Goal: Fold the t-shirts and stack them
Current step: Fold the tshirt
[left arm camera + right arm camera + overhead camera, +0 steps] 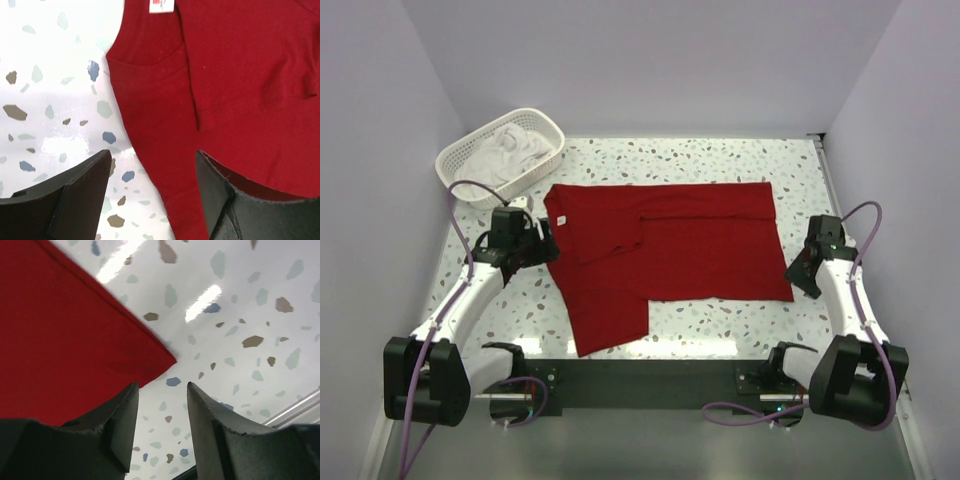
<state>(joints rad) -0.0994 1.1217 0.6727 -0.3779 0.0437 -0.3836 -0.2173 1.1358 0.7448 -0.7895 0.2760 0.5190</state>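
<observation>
The deep red t-shirt (670, 245) lies flat in the middle of the table, its upper half folded down, one sleeve (608, 320) sticking out toward the near edge. Its collar and white neck label (161, 5) show in the left wrist view. My left gripper (546, 244) is open at the shirt's collar edge, one finger over the cloth (235, 100), holding nothing. My right gripper (794, 272) is open just off the shirt's right near corner (165, 359), empty. White t-shirts (510, 150) lie bunched in the basket.
The white lattice basket (548, 124) stands at the back left corner. Walls close in the table on the left, back and right. A metal rail (300, 407) runs along the table's right edge.
</observation>
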